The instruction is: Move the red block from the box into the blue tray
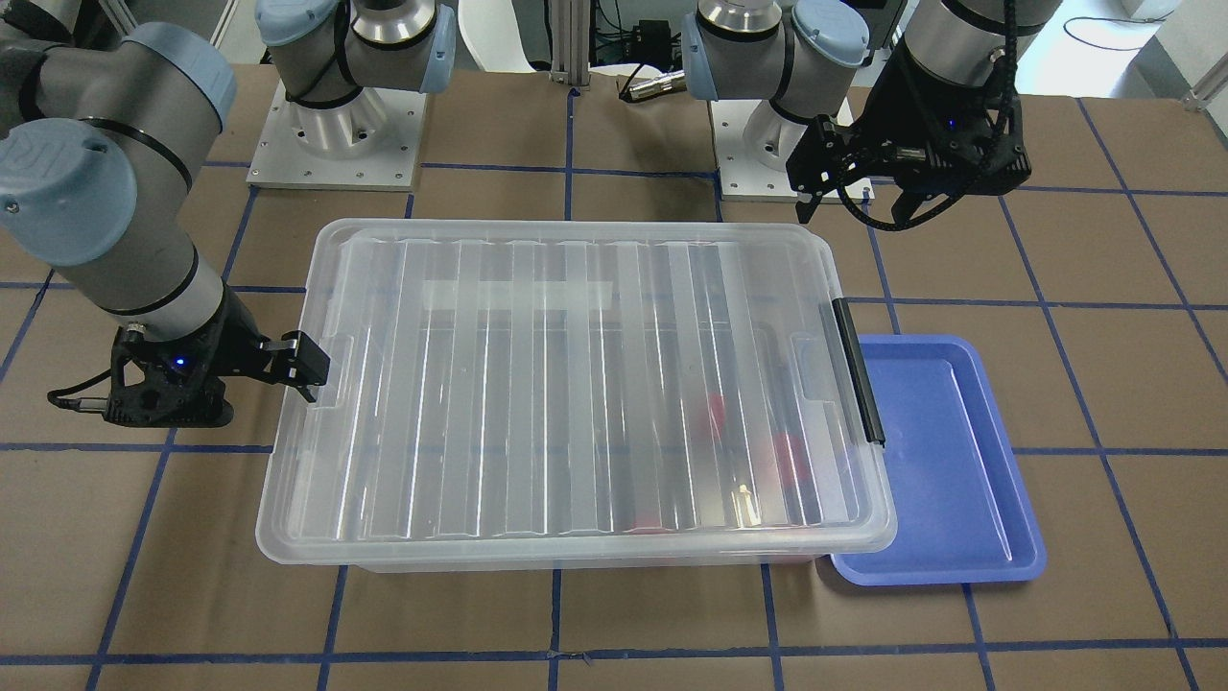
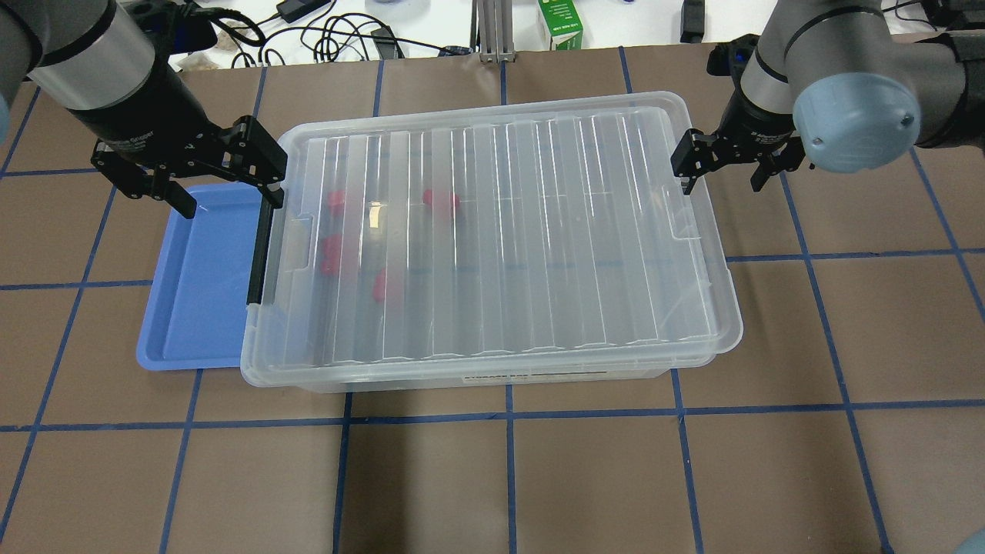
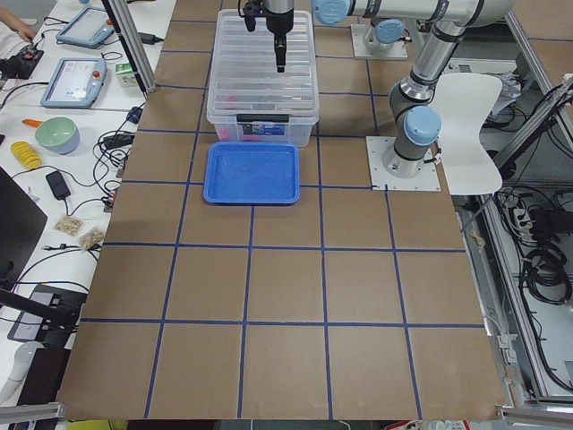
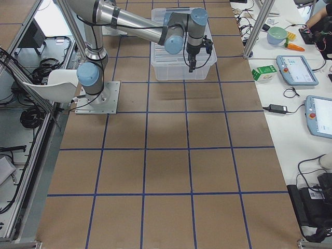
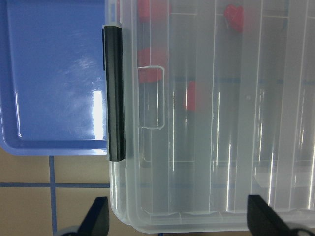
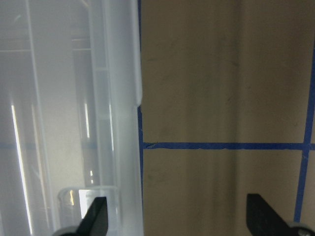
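The box stands mid-table with its ribbed clear lid on and its black clip bar at the end beside the blue tray. Several red pieces show blurred through the lid near that end; I cannot tell which one is the red block. The tray is empty. My left gripper is open and hovers over the clip-bar end of the box and the tray's far edge; in the left wrist view it sits above the box rim. My right gripper is open and empty at the box's opposite end.
The brown table carries a blue tape grid. The two arm bases stand behind the box. A green carton and cables lie past the far edge. In the front-facing view the tray touches the box's side.
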Available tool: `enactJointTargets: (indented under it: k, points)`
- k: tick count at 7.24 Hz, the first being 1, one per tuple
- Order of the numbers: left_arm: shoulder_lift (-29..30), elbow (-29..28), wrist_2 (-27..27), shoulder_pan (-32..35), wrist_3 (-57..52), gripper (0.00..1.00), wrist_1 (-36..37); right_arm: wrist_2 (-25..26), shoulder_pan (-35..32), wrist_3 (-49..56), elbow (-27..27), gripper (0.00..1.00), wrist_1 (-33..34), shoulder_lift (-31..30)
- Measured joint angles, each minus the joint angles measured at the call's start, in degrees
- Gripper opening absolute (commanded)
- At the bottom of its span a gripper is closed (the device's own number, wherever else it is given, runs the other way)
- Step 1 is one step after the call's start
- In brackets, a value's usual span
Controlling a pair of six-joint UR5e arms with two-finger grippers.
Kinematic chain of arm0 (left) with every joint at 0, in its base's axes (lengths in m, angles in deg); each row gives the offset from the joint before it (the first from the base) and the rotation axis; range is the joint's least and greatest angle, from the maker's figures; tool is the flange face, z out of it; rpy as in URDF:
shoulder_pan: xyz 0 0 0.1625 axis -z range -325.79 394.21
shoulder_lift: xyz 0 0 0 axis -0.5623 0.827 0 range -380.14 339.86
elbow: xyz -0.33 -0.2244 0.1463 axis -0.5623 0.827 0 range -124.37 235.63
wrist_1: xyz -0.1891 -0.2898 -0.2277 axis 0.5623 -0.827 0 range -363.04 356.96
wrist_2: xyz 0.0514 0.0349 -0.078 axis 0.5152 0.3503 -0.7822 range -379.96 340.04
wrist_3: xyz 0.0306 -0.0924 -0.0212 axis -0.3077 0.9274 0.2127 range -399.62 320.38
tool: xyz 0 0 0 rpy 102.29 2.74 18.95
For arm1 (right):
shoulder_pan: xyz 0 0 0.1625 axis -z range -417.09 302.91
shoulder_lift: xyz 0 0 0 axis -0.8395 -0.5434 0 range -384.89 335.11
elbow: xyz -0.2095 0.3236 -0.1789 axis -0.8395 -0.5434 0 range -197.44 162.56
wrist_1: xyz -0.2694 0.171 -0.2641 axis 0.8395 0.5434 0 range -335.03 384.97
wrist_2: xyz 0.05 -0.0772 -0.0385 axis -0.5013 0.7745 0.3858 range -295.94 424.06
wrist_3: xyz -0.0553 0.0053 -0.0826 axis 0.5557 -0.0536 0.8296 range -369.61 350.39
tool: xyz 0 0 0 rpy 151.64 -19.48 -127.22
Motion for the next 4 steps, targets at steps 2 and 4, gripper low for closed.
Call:
enactJointTargets:
  k: [2,4]
  points:
    - [-0.1,-0.01,-0.05,-0.1,0.0,1.0,-0.16,0.37,1.32,2.08,-0.01,1.0,0.03,0.15]
    - [-0.18,-0.01,0.19,-0.05,0.0,1.0,-0.26,0.39,3.18,4.32,-0.07,1.0,-0.04,0.2]
